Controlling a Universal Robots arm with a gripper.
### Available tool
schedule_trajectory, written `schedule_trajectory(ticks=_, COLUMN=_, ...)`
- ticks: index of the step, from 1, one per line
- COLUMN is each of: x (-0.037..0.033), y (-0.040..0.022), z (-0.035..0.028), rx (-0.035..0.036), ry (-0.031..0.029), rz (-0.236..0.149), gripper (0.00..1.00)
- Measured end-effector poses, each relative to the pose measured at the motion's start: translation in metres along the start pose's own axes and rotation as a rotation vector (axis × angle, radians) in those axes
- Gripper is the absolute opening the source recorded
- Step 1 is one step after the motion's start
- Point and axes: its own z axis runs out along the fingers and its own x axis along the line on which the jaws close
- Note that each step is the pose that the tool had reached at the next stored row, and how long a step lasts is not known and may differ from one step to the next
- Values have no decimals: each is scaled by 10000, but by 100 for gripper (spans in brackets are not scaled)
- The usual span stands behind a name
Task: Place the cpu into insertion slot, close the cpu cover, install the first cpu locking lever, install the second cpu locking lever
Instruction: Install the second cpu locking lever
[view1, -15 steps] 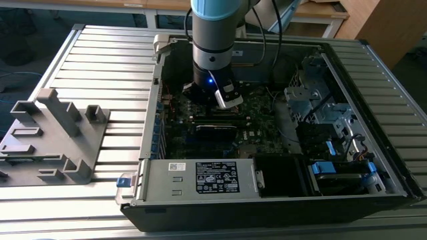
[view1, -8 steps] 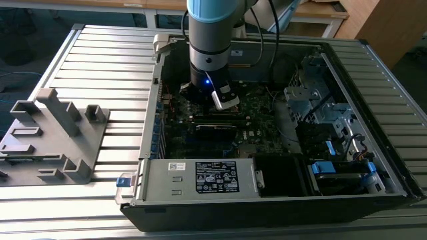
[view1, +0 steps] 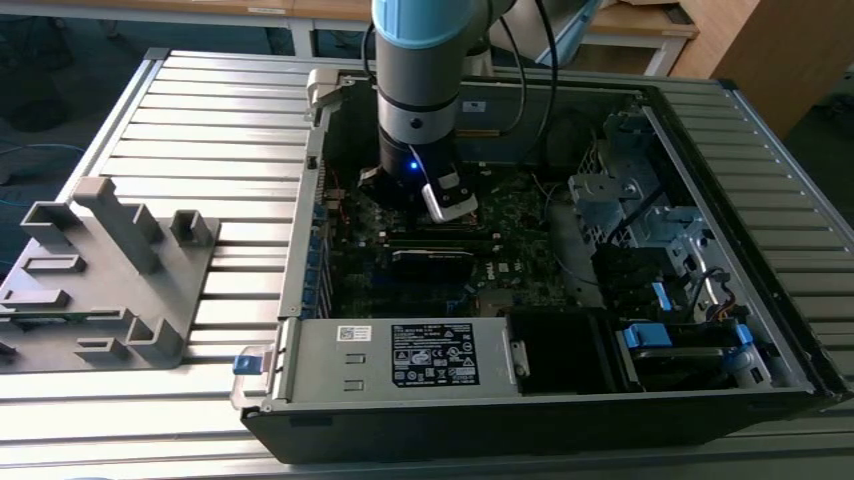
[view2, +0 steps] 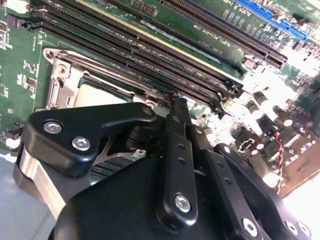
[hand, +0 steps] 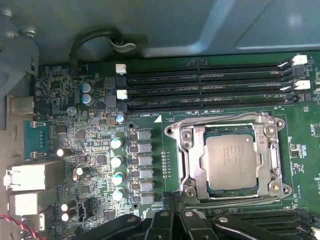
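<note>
Gripper (view2: 172, 102) pressed together at socket edge, chip (hand: 231, 161) seated in socket (hand: 189, 165), metal cover (hand: 272, 145) lowered around it, memory slots (hand: 205, 90) alongside.

Ext view dim, case interior (view1: 441, 250) shadowed; glare on motherboard (view2: 300, 55), w/ blur nearby.

Grey-brown cpu (hand: 231, 161), silvery cpu cover (hand: 192, 160), green circuit board (hand: 90, 130), black memory slots (hand: 200, 85), black gripper (view2: 172, 107).
</note>
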Motion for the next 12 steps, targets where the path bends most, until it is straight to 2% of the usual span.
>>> schedule_trajectory(ticks=7, x=0, y=-3, z=11, rx=-2, ry=0, rz=-1, gripper=11)
schedule_trajectory(ticks=12, x=-1, y=3, z=-57, rx=-3, ry=0, rz=0, gripper=11)
